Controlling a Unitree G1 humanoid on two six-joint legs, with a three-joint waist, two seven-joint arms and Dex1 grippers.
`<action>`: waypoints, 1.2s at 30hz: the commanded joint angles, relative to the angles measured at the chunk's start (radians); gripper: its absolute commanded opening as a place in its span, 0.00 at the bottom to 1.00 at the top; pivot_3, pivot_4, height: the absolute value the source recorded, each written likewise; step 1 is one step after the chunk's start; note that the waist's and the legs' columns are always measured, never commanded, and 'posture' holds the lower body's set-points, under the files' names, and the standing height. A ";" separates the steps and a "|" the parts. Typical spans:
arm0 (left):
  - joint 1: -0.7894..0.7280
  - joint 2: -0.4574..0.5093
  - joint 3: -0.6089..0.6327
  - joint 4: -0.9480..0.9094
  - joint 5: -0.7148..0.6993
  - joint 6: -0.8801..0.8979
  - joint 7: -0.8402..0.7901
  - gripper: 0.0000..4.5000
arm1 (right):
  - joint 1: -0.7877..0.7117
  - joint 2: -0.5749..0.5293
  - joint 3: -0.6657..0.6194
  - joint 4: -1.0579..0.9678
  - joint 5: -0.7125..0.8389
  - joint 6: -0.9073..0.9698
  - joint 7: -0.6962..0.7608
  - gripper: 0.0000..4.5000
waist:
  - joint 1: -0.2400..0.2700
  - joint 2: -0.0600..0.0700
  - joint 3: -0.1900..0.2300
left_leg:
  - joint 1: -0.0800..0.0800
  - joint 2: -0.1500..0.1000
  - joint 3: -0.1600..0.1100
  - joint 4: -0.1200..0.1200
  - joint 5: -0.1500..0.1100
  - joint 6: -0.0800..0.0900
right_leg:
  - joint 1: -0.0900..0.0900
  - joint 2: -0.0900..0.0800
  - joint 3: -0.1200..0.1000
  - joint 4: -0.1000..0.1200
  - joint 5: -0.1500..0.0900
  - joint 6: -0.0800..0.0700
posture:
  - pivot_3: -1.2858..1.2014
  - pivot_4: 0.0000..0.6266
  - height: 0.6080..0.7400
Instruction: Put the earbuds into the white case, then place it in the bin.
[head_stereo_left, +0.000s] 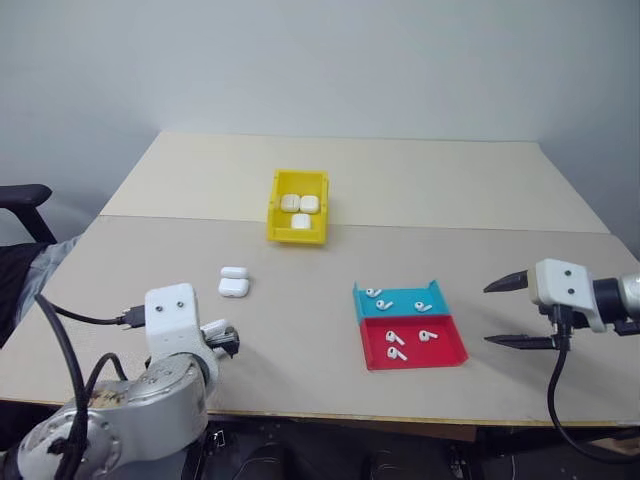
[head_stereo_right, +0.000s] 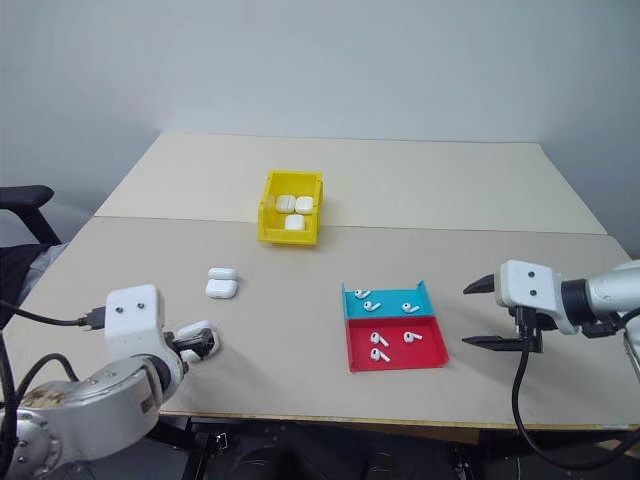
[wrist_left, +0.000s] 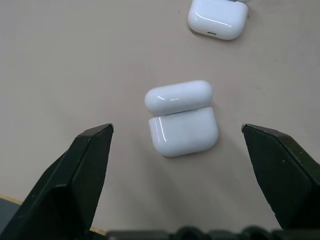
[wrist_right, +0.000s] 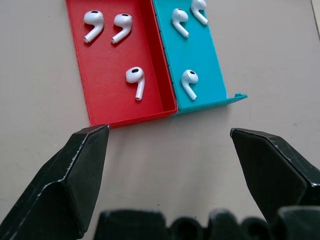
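Note:
Several earbuds (wrist_right: 135, 80) lie loose in a shallow teal-and-red tray (head_stereo_left: 450, 346). My right gripper (head_stereo_left: 487, 315) hovers open just right of the tray, its fingers apart from it. A white case (wrist_left: 183, 131) with its lid (wrist_left: 178, 96) flipped open sits on the table between and ahead of the fingers of my left gripper (head_stereo_left: 222, 340), which is open and touches nothing. A second white case (head_stereo_left: 233, 283) lies a little farther out. The yellow bin (head_stereo_left: 276, 212) stands mid-table with three white cases (head_stereo_left: 299, 205) inside.
A black chair armrest (head_stereo_left: 22, 196) juts in at the far left. A seam (head_stereo_left: 450, 228) runs across the beige table under the bin. The table's front edge (head_stereo_left: 400, 415) passes just below both grippers.

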 joint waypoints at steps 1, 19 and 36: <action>-0.030 -0.033 -0.017 0.035 0.040 -0.008 0.034 1.00 | 0.015 -0.018 -0.055 -0.039 0.018 0.002 -0.013 0.99 | 0.000 0.000 0.000 | 0.000 0.000 0.000 0.000 0.000 0.000 | 0.000 0.000 0.000 0.000 0.000 0.000 | 0.52 0.24 1.00; -0.027 -0.161 -0.032 0.176 0.126 0.043 0.034 1.00 | 0.061 -0.019 -0.073 -0.070 0.008 0.018 -0.035 0.99 | 0.000 0.000 0.000 | 0.000 0.000 0.000 0.000 0.001 -0.001 | 0.000 0.001 0.000 0.000 0.000 0.001 | 0.52 0.24 1.00; -0.061 -0.293 -0.002 0.257 0.178 0.139 0.018 1.00 | 0.080 -0.028 -0.079 -0.085 0.004 0.028 -0.062 0.99 | 0.000 0.000 0.000 | 0.000 0.000 0.000 0.000 0.001 -0.001 | 0.000 0.001 0.000 -0.001 0.000 0.001 | 0.52 0.24 1.00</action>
